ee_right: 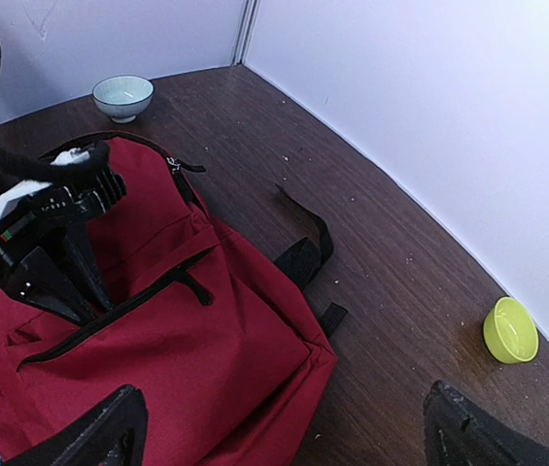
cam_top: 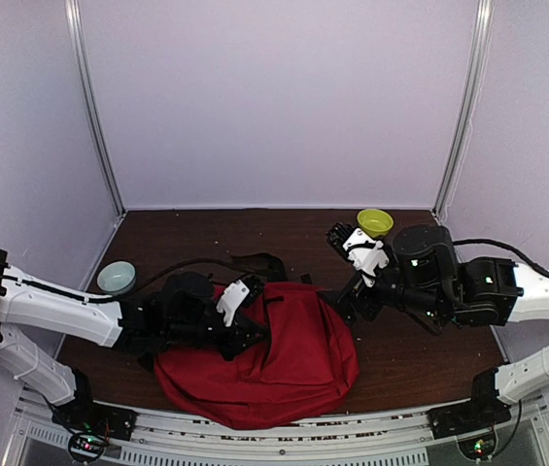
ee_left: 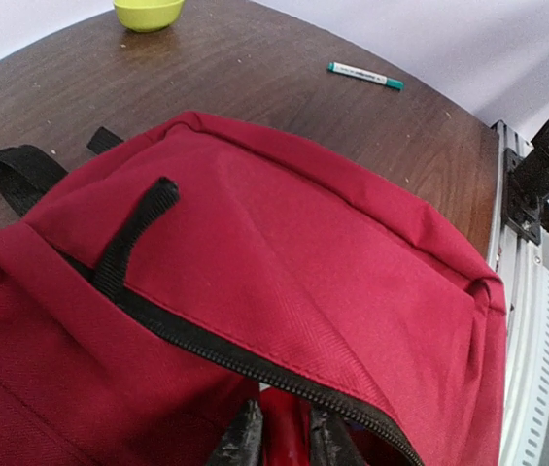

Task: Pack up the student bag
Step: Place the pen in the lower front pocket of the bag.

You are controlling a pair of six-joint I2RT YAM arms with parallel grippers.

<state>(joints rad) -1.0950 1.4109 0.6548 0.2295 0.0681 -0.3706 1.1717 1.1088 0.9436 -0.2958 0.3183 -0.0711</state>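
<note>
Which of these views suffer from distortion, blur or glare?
Left wrist: fisheye bends the table edge; the left gripper is blurred at the frame bottom, the student bag sharp. Right wrist: the right gripper shows as dark, soft shapes in the bottom corners. Top external: even, soft light, no glare.

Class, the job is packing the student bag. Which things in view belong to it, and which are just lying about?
Belongs:
student bag
left gripper, reaching into its opening
probably the green pen

Lying about:
yellow bowl
pale blue bowl
</note>
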